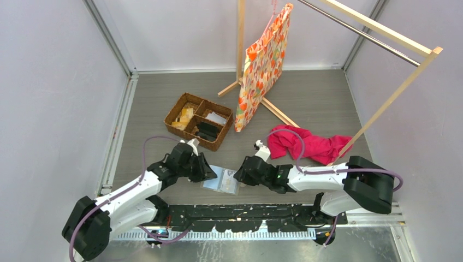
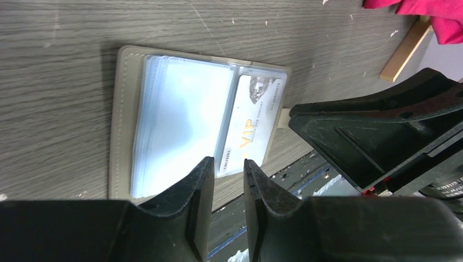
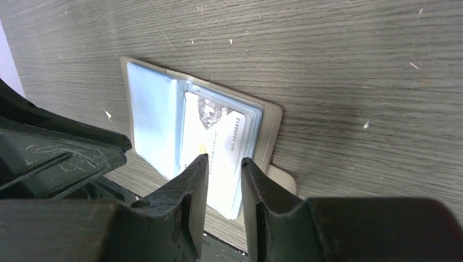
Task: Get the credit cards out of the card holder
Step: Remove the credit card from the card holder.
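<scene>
The card holder (image 1: 220, 180) lies open and flat on the table between my two grippers. In the left wrist view its grey-olive cover (image 2: 121, 109) frames pale blue sleeves, and a whitish credit card (image 2: 252, 123) marked VIP sits in the right sleeve. The right wrist view shows the same card holder (image 3: 273, 123) and card (image 3: 218, 136). My left gripper (image 1: 209, 171) (image 2: 226, 165) hovers at the holder's left edge, jaws slightly apart and empty. My right gripper (image 1: 239, 176) (image 3: 224, 160) hovers over the card panel, jaws slightly apart and empty. Other cards are hidden.
A brown wicker divided basket (image 1: 199, 120) stands behind the left gripper. A red cloth (image 1: 314, 144) lies behind the right arm. A patterned bag (image 1: 265, 63) hangs on a wooden rack (image 1: 382, 30) at the back. A black rail (image 1: 245, 215) runs along the near edge.
</scene>
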Robot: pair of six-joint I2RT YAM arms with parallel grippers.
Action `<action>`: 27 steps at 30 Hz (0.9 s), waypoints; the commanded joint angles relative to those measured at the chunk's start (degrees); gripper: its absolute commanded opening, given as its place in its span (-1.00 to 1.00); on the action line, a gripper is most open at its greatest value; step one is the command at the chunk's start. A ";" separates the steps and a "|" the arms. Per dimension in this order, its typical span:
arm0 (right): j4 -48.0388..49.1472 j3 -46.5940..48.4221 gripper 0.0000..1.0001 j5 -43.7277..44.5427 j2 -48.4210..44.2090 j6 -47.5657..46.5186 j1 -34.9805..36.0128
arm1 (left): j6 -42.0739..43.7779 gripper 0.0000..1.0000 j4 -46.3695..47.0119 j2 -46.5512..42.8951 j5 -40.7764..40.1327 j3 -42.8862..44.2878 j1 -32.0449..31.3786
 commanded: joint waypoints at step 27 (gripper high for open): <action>4.27 -0.20 -0.46 -0.75 3.32 0.51 -0.07 | 0.92 -0.33 15.16 17.63 7.07 1.31 -2.38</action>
